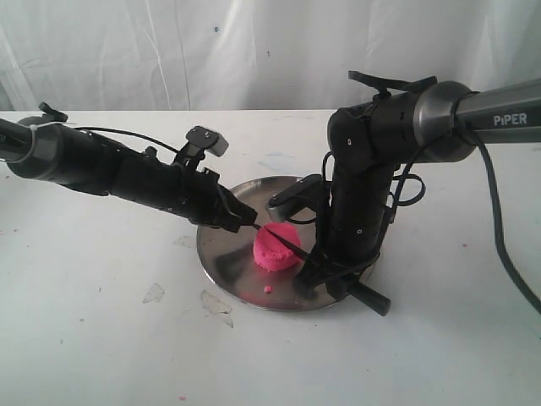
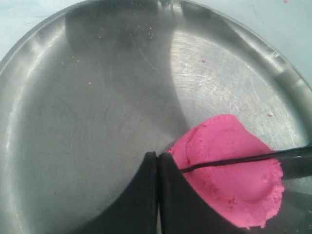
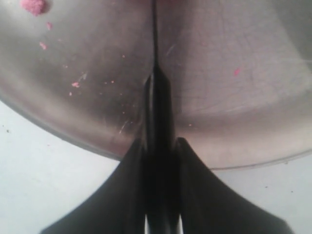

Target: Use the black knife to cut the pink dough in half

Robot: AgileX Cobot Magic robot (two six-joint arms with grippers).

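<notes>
The pink dough is one rounded lump with a dented top on the steel plate. The black knife lies with its narrow blade across the dough's top; its handle end sticks out past the plate's rim. My right gripper is shut on the knife's handle, and the blade runs away over the plate. My left gripper is shut, empty, its fingertips right beside the dough's edge, close to the blade's tip.
A small pink crumb lies on the plate near its front rim, and more crumbs show in the right wrist view. Clear scraps lie on the white table left of the plate. A white curtain hangs behind.
</notes>
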